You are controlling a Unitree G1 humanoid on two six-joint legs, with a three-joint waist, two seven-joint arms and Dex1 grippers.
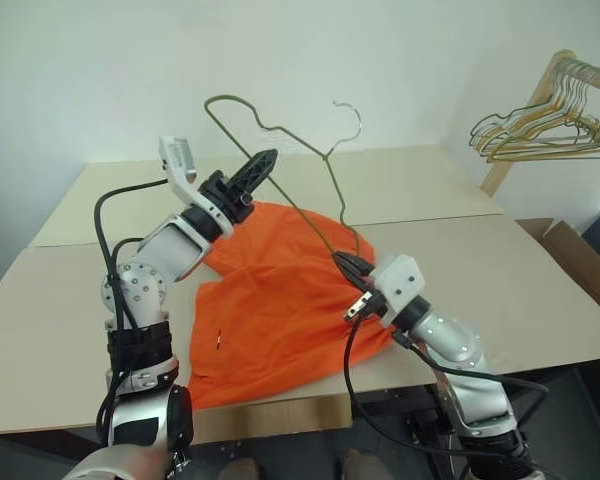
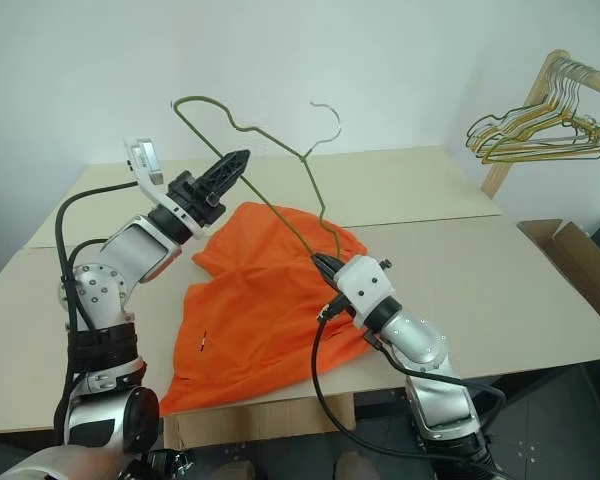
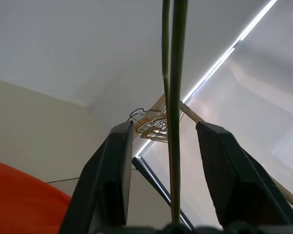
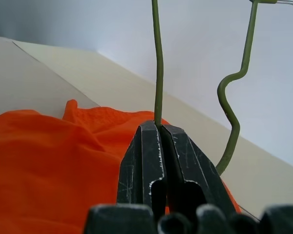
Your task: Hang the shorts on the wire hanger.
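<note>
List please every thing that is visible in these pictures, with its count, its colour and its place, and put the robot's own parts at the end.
shorts: one, bright orange, lying crumpled on the table between the two arms.
wire hanger: one, dark greenish grey, held up in the air over the shorts, hook toward the wall.
bunch of hangers: several, gold and dark, hanging on a wooden rail at the far right.
wooden rail: one, light wood, at the right edge of the table.
table: one, beige top.
cardboard box: one, brown, on the floor at the right.
left gripper: one, black fingers apart, the hanger's wire between them.
right gripper: one, black, shut on the wire hanger's lower part.
</note>
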